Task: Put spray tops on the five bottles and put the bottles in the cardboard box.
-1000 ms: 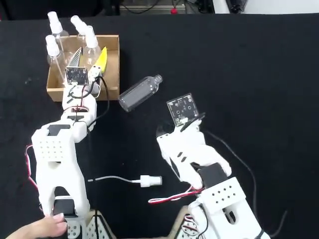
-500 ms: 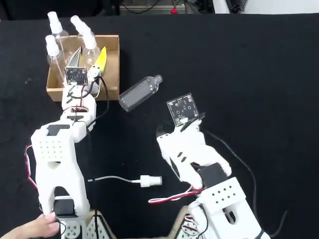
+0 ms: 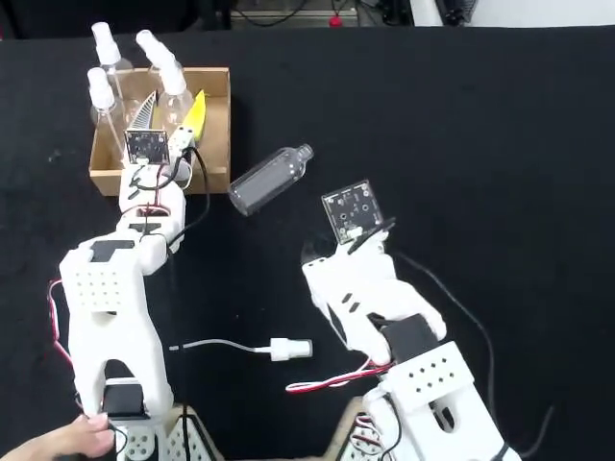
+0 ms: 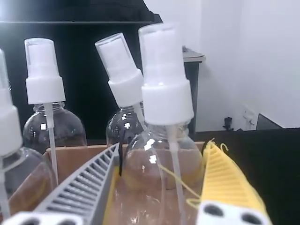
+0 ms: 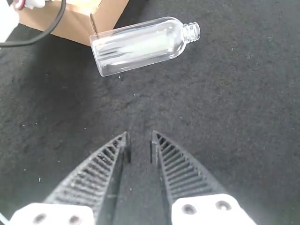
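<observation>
Cardboard box [image 3: 219, 134] sits at the far left of the black table [image 3: 500, 144], and my left gripper [image 3: 176, 96] is down inside it. Its grey finger [image 4: 89, 180] and yellow finger [image 4: 225, 183] stand spread wide, released, one on each side of a clear bottle [image 4: 161, 164] that stands upright with a white spray top [image 4: 164, 75] on its neck. Both fingers lie close against that bottle's sides; I cannot tell whether they touch it. Three more capped bottles stand in the box with it: one at the far left corner [image 3: 106, 53], one beside that along the far wall with its top tilted [image 3: 151, 46], and one at the left wall [image 3: 99, 91].

Just beside the box, toward the middle of the table, the fifth bottle [image 3: 271, 179] lies on its side with a bare, open neck pointing away from the box.

My right gripper [image 5: 139, 138] hangs above bare table on the near side of this bottle, apart from it. Its two black fingers are barely parted, with a narrow slit between the tips, and hold nothing.

A loose spray top [image 3: 290, 349] with its thin tube lies flat near the front edge, between my two arms.
</observation>
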You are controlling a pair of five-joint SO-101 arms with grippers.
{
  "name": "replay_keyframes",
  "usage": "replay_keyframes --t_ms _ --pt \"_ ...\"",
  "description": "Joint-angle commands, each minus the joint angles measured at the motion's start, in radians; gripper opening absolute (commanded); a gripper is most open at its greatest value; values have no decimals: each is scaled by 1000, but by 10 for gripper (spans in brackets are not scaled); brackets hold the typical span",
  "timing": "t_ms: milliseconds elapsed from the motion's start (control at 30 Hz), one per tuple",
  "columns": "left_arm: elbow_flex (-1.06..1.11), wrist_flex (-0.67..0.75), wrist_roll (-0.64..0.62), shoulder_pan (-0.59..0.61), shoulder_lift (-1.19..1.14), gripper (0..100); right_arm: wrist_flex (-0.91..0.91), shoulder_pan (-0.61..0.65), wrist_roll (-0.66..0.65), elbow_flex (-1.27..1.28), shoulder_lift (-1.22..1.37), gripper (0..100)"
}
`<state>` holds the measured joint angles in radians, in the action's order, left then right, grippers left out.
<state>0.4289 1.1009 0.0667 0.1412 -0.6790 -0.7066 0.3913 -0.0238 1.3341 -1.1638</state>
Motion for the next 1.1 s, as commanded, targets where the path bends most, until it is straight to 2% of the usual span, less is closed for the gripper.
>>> replay_keyframes --t_ms 0,367,500,567,767,1067 --pt "-12 -69 5 30 17 273 17 6 -6 -5 -13 77" --pt "-13 -66 5 24 17 280 17 6 -6 -5 -13 77" --pt "-5 -68 5 24 17 379 17 6 -8 -5 -13 77" --pt "-5 -68 2 24 17 398 17 6 -8 -5 -13 77" --pt "-4 -61 3 30 17 338 17 6 -8 -5 -13 77" --pt "45 -68 5 31 97 333 17 6 -8 -5 -13 77"
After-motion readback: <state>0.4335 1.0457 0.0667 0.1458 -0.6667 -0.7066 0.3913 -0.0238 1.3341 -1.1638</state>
